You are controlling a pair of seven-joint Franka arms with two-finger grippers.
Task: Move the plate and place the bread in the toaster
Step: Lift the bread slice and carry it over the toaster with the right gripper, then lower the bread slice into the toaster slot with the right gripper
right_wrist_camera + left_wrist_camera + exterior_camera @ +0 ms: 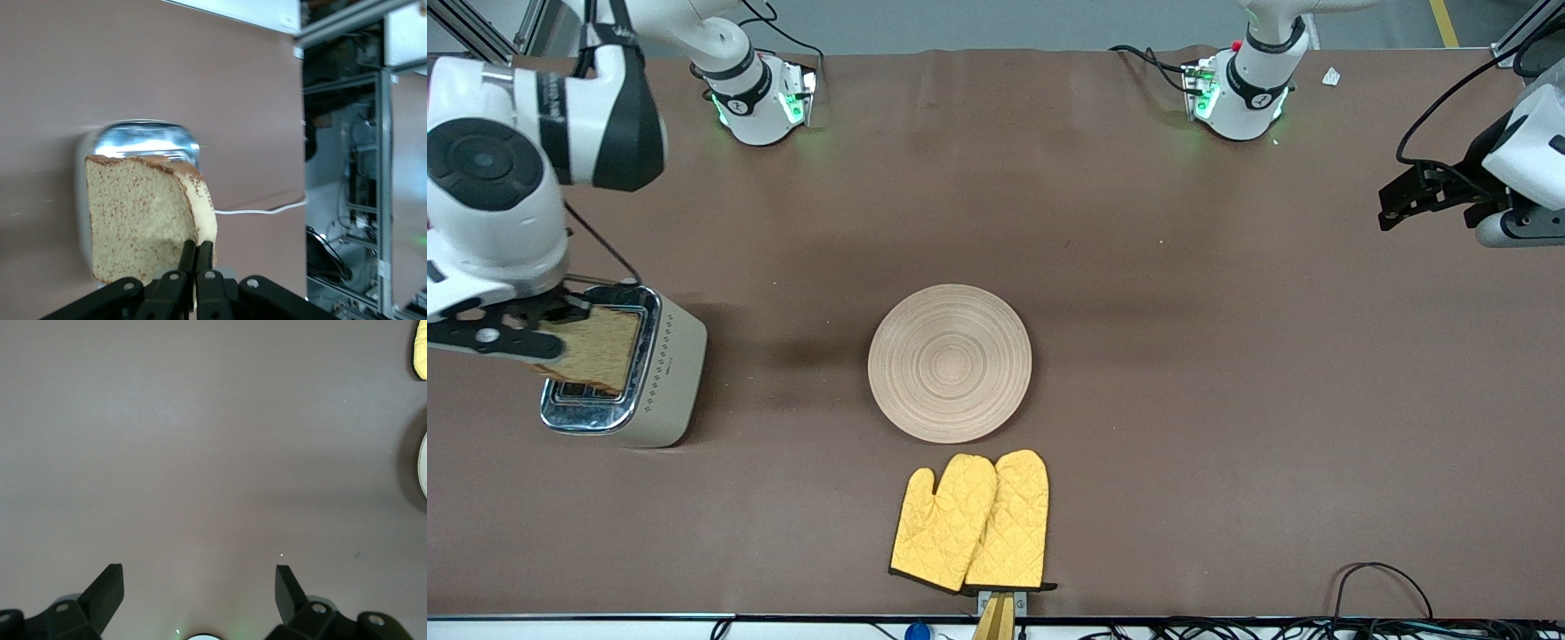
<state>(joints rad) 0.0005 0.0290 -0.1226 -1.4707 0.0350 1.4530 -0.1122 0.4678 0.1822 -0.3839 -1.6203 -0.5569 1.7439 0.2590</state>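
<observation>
Bread held over toaster, plate parked mid-worktop.

My right gripper (pixel 195 257) has its fingers pinched on one edge of the bread (pixel 596 348), directly above the toaster (pixel 667 373) at the right arm's end. I judge the slice light, soft and crumbly; an edge hold suits it, kept gentle. Left gripper (pixel 199 590) waits, fingers spread, over bare worktop (pixel 1227 373). The plate (pixel 950 363) lies centrally.

Arms: glossy white shells, black joint bands | bases: green lights lit, black cables attached | right gripper (pixel 197 257): black fingers, screws seen | left gripper (pixel 200 587): black fingers
</observation>
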